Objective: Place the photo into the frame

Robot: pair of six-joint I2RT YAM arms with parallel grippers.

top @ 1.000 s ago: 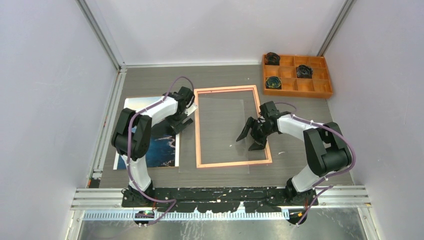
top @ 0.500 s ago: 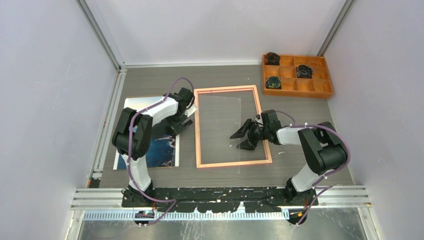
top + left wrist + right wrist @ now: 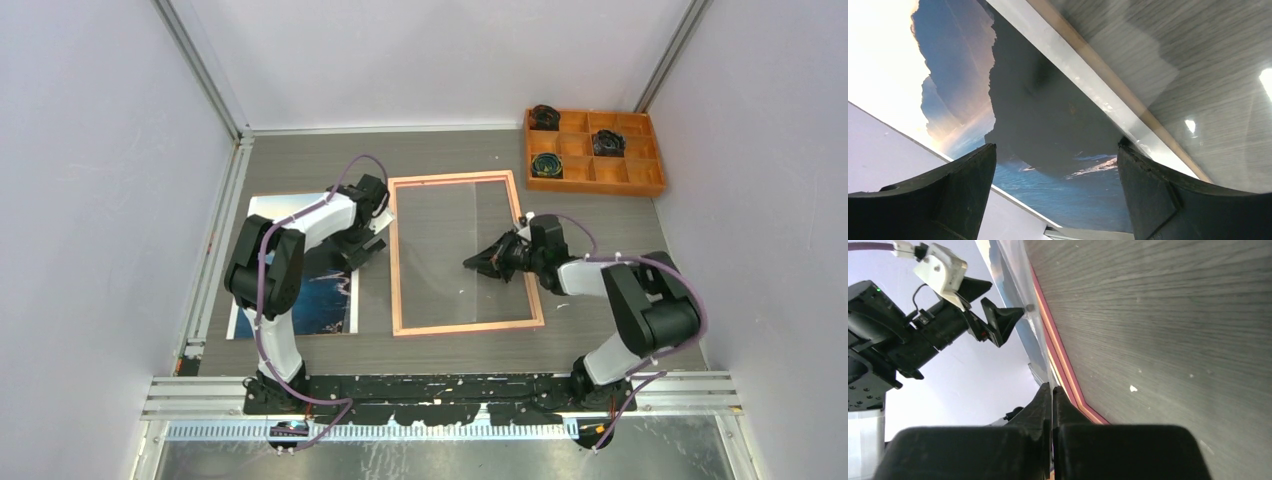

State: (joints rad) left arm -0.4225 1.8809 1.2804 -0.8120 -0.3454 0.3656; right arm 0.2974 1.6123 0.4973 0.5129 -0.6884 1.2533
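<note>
The photo [image 3: 300, 290], a blue seascape with a dark mountain, lies flat on the table left of the frame [image 3: 397, 260]. In the left wrist view the photo [image 3: 1058, 125] fills the space under my open left gripper [image 3: 1056, 146]. From above, that left gripper [image 3: 366, 246] hovers at the photo's right edge, beside the frame's left border. My right gripper [image 3: 472, 264] is shut over the frame's inside, pointing left. Its fingers [image 3: 1052, 386] press together low over the table near the pink frame border [image 3: 1060, 357]. Whether the thin clear sheet is pinched between them I cannot tell.
A clear plastic sheet [image 3: 455, 250] lies within the frame's outline. An orange compartment tray [image 3: 600, 187] with dark coiled items [image 3: 546, 164] stands at the back right. White walls close in on both sides.
My right gripper has gone from open to shut and stretched leftward and higher over the frame. The clear sheet's right edge has shifted left, within the frame's outline. The left arm has stayed still.
</note>
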